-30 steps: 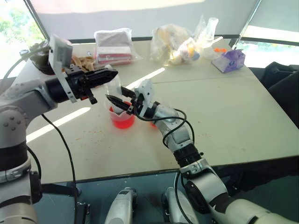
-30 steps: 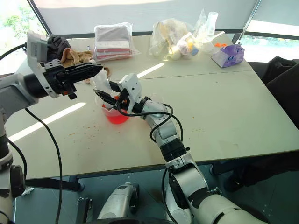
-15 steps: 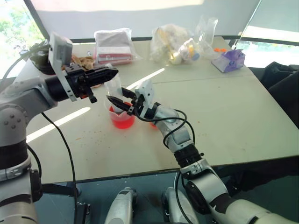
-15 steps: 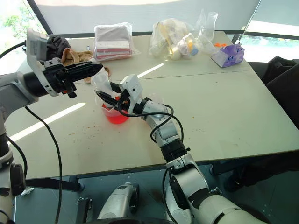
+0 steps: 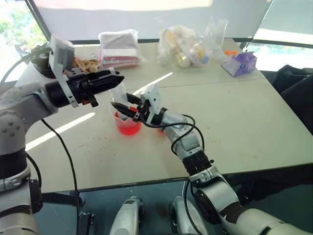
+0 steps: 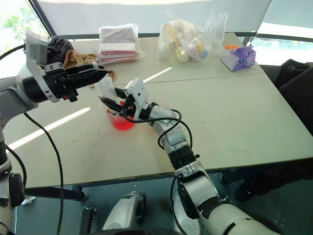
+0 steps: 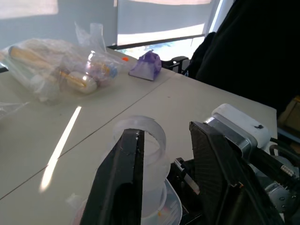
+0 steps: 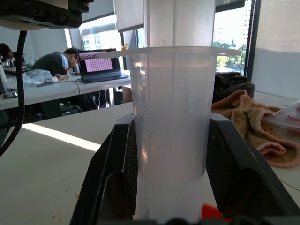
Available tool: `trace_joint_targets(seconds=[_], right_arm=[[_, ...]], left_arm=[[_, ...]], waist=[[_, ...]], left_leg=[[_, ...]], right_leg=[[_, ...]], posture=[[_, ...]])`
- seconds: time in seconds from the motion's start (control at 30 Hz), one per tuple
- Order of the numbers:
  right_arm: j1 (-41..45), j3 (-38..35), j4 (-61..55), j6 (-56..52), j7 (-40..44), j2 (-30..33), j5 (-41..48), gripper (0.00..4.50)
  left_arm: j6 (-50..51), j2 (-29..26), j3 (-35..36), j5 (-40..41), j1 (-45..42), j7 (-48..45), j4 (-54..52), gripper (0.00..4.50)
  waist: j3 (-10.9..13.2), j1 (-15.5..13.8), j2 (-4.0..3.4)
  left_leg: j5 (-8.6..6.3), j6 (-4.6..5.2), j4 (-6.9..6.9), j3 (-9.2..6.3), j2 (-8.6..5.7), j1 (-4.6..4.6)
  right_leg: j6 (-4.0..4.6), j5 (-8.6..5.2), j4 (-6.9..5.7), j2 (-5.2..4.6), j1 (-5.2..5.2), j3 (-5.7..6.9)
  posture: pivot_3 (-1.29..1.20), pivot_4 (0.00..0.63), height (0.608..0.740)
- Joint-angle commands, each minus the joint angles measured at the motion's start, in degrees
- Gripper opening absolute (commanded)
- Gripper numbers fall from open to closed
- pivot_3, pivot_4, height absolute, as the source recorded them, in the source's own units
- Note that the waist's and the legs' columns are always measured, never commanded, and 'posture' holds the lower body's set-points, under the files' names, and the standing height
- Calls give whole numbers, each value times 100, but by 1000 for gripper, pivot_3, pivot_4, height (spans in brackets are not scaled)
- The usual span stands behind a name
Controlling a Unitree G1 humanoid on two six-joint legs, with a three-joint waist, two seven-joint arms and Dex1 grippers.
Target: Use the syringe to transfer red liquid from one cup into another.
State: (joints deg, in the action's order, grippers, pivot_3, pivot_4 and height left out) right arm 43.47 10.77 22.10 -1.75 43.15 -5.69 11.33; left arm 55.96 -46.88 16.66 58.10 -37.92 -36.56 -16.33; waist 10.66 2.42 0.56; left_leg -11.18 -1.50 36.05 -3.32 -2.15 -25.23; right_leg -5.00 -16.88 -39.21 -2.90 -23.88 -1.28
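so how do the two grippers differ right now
The left gripper is open, fingers apart on either side of the plunger; the right gripper is shut on the syringe barrel. The left gripper sits higher, at the syringe's top; the right gripper is lower, just above the beaker. Both are at the same syringe, over the beaker.

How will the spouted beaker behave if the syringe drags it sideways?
Probably slides readily: the beaker looks like thin clear plastic on a smooth table. The red liquid fills only its bottom, so it is likely light, more apt to skid than tip. The syringe standing inside could lever its rim.
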Motion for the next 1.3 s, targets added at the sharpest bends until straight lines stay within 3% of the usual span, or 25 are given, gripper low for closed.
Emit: trace_joint_targets(seconds=[0.03, 0.37, 0.73, 0.87, 1.1, 1.3], right_arm=[[280, 19, -301, 12, 18, -25, 43, 1419], [499, -191, -559, -134, -85, 75, 203, 1419], [719, -417, -1030, -450, -295, 244, 364, 1419], [873, -612, -1468, -1146, -548, 357, 607, 1419], [1278, -1214, -2338, -2342, -950, 1018, 1179, 1419], [961, -1418, -3102, -2894, -1174, 1745, 1264, 1419]], left_arm=[[-125, -105, 298, 34, 31, 39, -223, 2186], [35, -374, 935, 249, 565, 175, -362, 2186], [272, -833, 2169, 670, 1794, 257, -642, 2186], [92, -725, 2002, 709, 1783, 372, -712, 2186], [-321, -237, 1117, 452, 1378, 425, -678, 2186], [-579, -51, 571, 178, 1016, 175, -394, 2186]], waist=[[0, 2, 0], [0, 1, 0], [1, 8, -1], [1, -31, -1], [0, -134, 0], [0, -145, 0]], left_leg=[[0, 0, 0, 0, 0, 0], [0, 0, -2, 0, 1, 0], [0, 0, -8, 0, 2, -1], [0, -1, -5, -2, 2, -1], [0, -1, -6, 3, 0, -2], [1, 0, -7, 6, -1, -3]], right_leg=[[0, 0, 0, 0, 0, 0], [1, 0, 0, -1, -2, 0], [3, -1, 1, -7, -7, -1], [5, 0, 1, -10, -5, 2], [8, 1, 6, -17, -5, 3], [8, 1, 8, -18, -6, 3]], posture=[[0, 150, 736], [0, 150, 736], [0, 150, 736], [0, 150, 736], [0, 150, 736], [0, 150, 736]])
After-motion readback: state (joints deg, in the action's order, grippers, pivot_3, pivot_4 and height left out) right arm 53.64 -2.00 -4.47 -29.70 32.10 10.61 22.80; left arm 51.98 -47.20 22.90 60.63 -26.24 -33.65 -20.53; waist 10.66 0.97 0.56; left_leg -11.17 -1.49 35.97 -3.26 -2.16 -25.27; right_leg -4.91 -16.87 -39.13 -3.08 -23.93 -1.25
